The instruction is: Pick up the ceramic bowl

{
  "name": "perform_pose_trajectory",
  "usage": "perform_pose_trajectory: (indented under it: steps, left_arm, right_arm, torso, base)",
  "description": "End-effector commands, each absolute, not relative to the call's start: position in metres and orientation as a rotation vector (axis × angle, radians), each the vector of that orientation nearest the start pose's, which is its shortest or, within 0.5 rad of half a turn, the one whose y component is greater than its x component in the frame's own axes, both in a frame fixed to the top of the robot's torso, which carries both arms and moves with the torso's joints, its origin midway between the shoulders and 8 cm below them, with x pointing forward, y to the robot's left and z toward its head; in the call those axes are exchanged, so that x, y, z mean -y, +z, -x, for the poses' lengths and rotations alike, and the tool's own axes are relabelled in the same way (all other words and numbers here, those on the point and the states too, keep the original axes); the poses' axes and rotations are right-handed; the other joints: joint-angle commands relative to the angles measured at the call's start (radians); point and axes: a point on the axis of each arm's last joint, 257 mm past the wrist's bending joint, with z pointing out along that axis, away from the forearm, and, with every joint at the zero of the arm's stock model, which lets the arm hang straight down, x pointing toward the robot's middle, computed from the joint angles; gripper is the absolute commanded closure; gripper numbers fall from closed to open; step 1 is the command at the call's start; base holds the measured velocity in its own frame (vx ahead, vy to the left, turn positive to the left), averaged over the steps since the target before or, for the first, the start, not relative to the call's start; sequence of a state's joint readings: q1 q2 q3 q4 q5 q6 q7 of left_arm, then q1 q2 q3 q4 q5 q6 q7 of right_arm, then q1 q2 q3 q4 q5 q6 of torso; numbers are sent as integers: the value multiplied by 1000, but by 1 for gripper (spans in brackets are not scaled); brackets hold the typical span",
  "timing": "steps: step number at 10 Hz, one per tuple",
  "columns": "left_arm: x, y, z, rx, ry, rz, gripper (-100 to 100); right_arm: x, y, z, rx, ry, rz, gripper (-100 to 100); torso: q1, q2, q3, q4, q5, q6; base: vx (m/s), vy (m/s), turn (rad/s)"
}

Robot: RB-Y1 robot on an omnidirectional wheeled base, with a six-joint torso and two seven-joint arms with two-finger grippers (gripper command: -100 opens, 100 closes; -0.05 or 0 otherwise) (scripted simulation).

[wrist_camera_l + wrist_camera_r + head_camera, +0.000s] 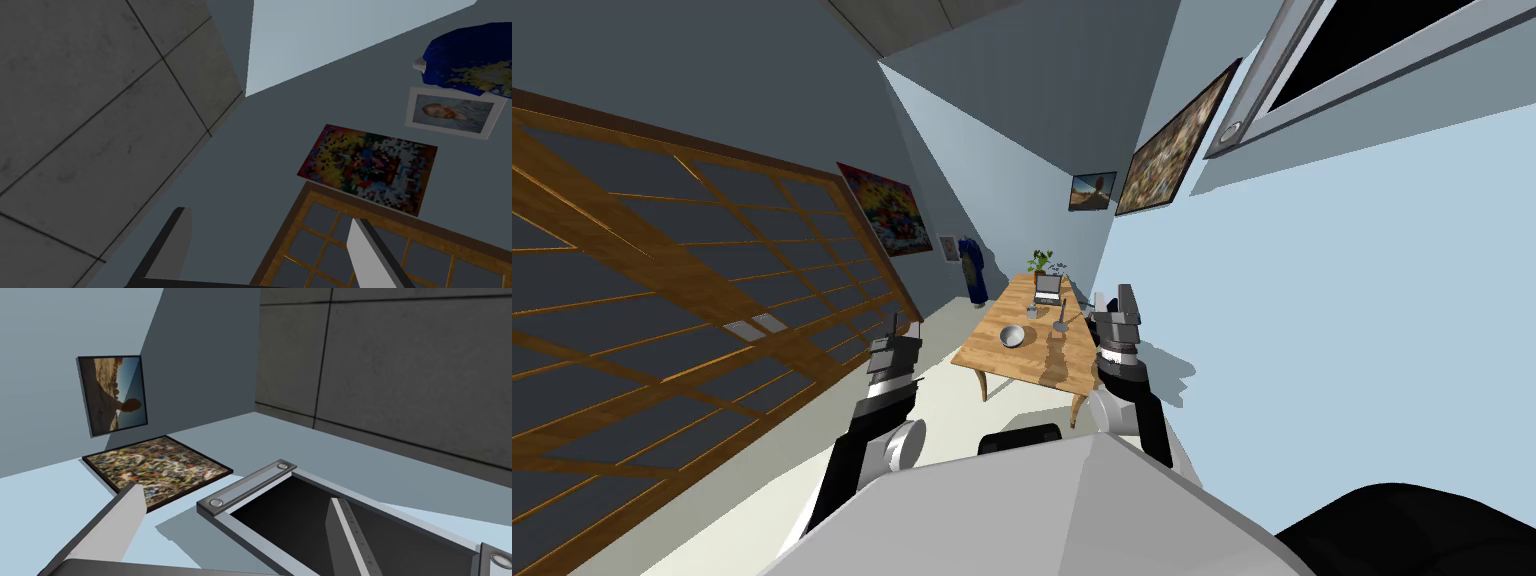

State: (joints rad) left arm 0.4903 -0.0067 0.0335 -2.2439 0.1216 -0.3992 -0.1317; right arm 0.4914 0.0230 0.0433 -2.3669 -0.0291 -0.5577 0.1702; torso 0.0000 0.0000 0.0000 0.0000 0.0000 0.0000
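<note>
Plainly visible bowl [1012, 336] on table [1024, 368]

No text, label, brand, number or sign can be read on any surface.

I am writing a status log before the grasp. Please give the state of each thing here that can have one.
left gripper: open, holding nothing
right gripper: open, holding nothing
bowl: upright on the table, not grasped
laptop: lid open, on the table's far part
plant: upright, at the table's far end
</note>
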Motion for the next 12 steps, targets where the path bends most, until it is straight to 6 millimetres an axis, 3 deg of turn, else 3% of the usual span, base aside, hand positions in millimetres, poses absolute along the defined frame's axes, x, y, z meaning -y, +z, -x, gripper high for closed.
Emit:
perform_pose_trajectory:
  steps: [1, 12]
  left_arm:
    - [-304, -14, -370, -704, -1194, 779, -100]
    - [-295, -82, -437, -1015, -1079, 853, -100]
  right_arm:
    - [266, 75, -315, -503, 1235, -522, 0]
    - [266, 75, -315, -503, 1234, -522, 0]
  torso:
    - [0, 0, 0, 0, 0, 0]
    - [3, 1, 1, 0, 1, 0]
  base:
    - [-62, 40, -97]
    - [-48, 48, -110]
